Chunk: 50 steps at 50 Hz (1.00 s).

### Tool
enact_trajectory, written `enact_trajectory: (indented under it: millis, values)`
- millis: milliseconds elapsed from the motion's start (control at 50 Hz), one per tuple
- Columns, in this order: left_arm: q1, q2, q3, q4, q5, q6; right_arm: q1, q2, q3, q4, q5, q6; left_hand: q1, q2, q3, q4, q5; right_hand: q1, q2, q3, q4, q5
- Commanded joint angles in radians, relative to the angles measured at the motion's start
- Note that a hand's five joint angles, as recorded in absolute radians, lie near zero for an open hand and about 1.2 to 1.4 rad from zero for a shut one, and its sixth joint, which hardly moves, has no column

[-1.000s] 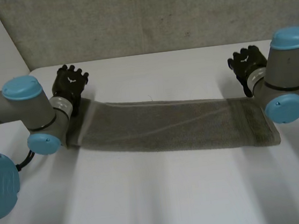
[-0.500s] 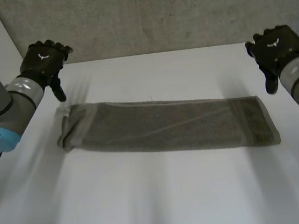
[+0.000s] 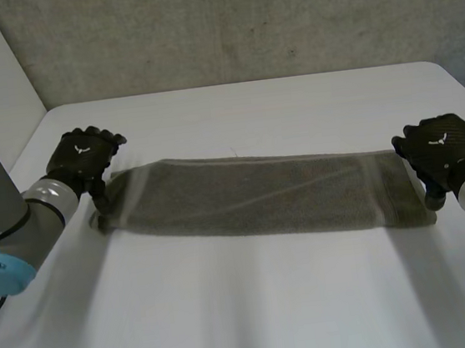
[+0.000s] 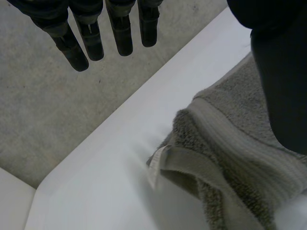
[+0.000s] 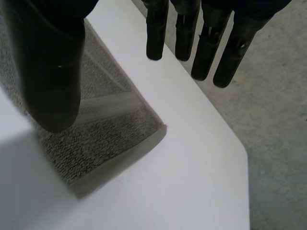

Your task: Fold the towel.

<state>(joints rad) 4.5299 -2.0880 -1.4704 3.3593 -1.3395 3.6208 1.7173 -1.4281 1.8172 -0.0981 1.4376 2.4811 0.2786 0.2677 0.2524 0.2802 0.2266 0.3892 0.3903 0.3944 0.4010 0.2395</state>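
A grey towel [image 3: 260,196], folded into a long strip, lies flat across the white table [image 3: 256,306]. My left hand [image 3: 84,160] hovers over the strip's left end, fingers [image 4: 91,40] straight and apart from the thumb, holding nothing. Under it the towel end [image 4: 225,158] is rumpled, with a white tag beside the hem. My right hand [image 3: 441,150] hangs over the strip's right end, fingers [image 5: 201,38] straight, thumb [image 5: 50,72] spread above the cloth. The towel's right corner [image 5: 120,139] lies flat below it.
The table's far edge meets a grey wall [image 3: 224,24]. In both wrist views the grey wall [image 4: 53,110] lies beyond the table edge, close to each towel end. Bare tabletop stretches in front of the towel.
Both arms swung up and outward, then came down over the towel's two ends. The towel stays in place. The right hand's fingers have begun to draw in slightly.
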Motion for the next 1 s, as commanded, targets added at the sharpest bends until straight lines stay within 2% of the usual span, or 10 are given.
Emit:
enact_trajectory:
  millis: [20, 280, 380, 540, 720, 780, 820, 880, 980, 1000]
  values:
    - [-0.025, 0.019, -0.061, 0.058, -0.001, -0.002, -0.021, 0.156, 0.022, -0.112, -0.036, 0.004, -0.086, -0.075, -0.059, -0.087, -0.208, 0.124, 0.123, 0.119, 0.113, 0.1]
    - [-0.026, 0.02, -0.074, 0.06, -0.001, -0.008, -0.025, 0.35, -0.052, -0.132, -0.023, 0.009, -0.083, -0.072, -0.057, -0.084, -0.205, 0.327, 0.326, 0.322, 0.315, 0.302]
    - [-0.035, 0.02, -0.079, 0.06, -0.001, -0.008, -0.056, 0.356, -0.084, -0.132, 0.01, 0.01, -0.083, -0.072, -0.057, -0.084, -0.205, 1.005, 1.004, 1.0, 0.994, 0.98]
    - [-0.037, 0.022, -0.08, 0.06, -0.001, -0.01, -0.168, 0.327, -0.122, -0.132, 0.115, -0.014, -0.083, -0.072, -0.057, -0.084, -0.205, 1.007, 1.006, 1.002, 0.995, 0.982]
    - [-0.035, 0.046, -0.085, 0.06, -0.006, -0.013, -0.289, 0.204, -0.245, -0.115, 0.142, -0.131, -0.083, -0.072, -0.057, -0.084, -0.205, 1.007, 1.006, 1.002, 0.995, 0.982]
    - [-0.035, 0.065, -0.093, 0.06, -0.004, -0.013, -0.225, 0.198, -0.312, -0.106, 0.15, -0.192, -0.089, -0.078, -0.062, -0.09, -0.211, 1.007, 1.006, 1.002, 0.995, 0.982]
    - [-0.037, 0.072, -0.094, 0.06, -0.006, -0.014, -0.077, 0.204, -0.39, -0.092, 0.158, -0.206, -0.086, -0.075, -0.059, -0.087, -0.208, 1.007, 1.006, 1.002, 0.995, 0.982]
    - [-0.038, 0.088, -0.094, 0.06, -0.007, -0.021, -0.004, 0.212, -0.429, -0.084, 0.159, -0.203, -0.089, -0.078, -0.062, -0.09, -0.211, 1.007, 1.006, 1.002, 0.995, 0.982]
    - [-0.052, 0.123, -0.094, 0.058, -0.01, -0.074, 0.31, 0.319, -0.551, -0.084, 0.155, -0.217, -0.089, -0.078, -0.062, -0.09, -0.211, 1.007, 1.006, 1.002, 0.995, 0.982]
    - [-0.052, 0.123, -0.094, 0.058, -0.01, -0.074, 0.311, 0.319, -0.552, -0.084, 0.155, -0.217, -0.089, -0.078, -0.062, -0.09, -0.211, 1.007, 1.006, 1.002, 0.995, 0.982]
